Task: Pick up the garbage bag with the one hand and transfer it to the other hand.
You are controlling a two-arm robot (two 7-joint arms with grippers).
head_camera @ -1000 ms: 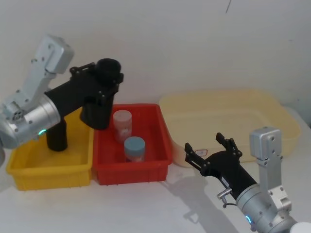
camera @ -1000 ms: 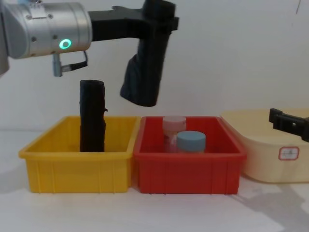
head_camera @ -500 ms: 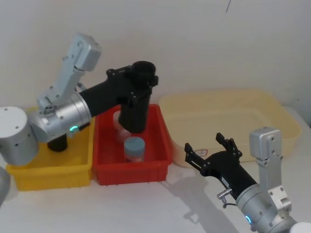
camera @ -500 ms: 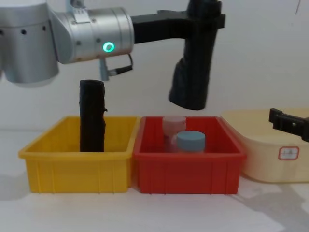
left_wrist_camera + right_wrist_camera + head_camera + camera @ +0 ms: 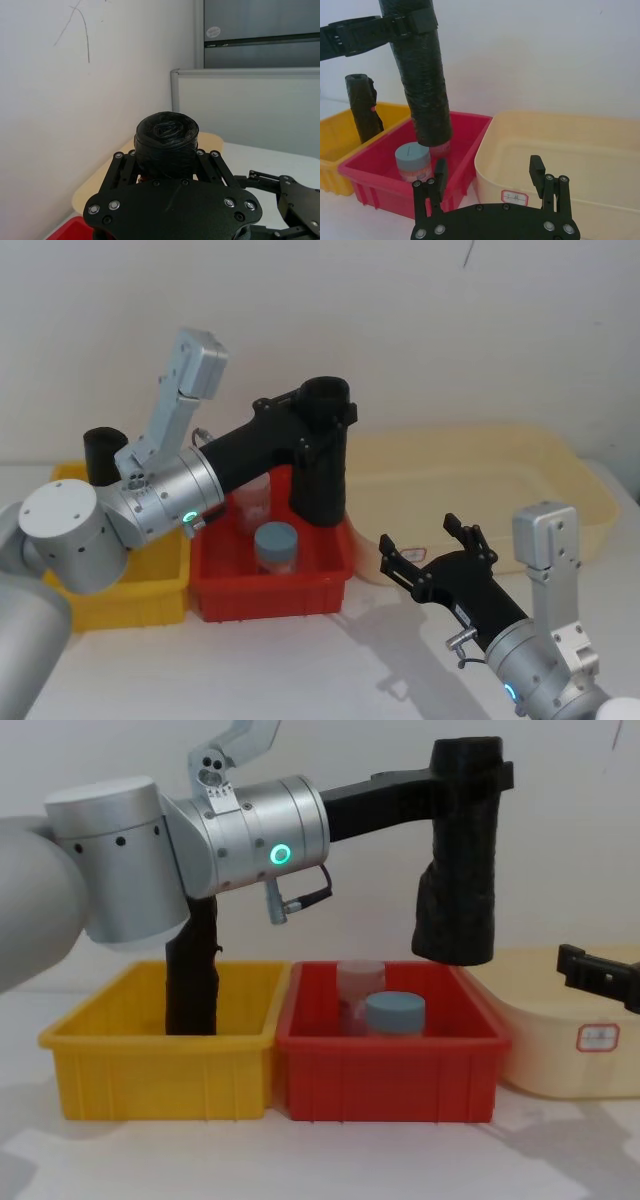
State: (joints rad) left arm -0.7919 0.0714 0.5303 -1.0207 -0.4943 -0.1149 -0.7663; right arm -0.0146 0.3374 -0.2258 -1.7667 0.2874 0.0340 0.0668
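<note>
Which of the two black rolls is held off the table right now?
The garbage bag clamped near its top in the left pincer, hanging above the red bin. The other roll stands upright in the yellow bin, ungripped.

Three containers stand in a row on the surface (image 5: pixel 300 1160): the left bin (image 5: pixel 160 1060), the middle bin (image 5: pixel 390 1070) touching it, and the tub (image 5: pixel 560 1050) on the right. A spare roll (image 5: pixel 192 980) stands in the left bin. In the middle bin the front jar (image 5: pixel 394 1013) stands before the rear jar (image 5: pixel 360 982). The garbage bag (image 5: pixel 460 860) hangs upright in the left gripper (image 5: pixel 470 768) over the middle bin's right part. The right gripper (image 5: pixel 420 533) is before the tub.
</note>
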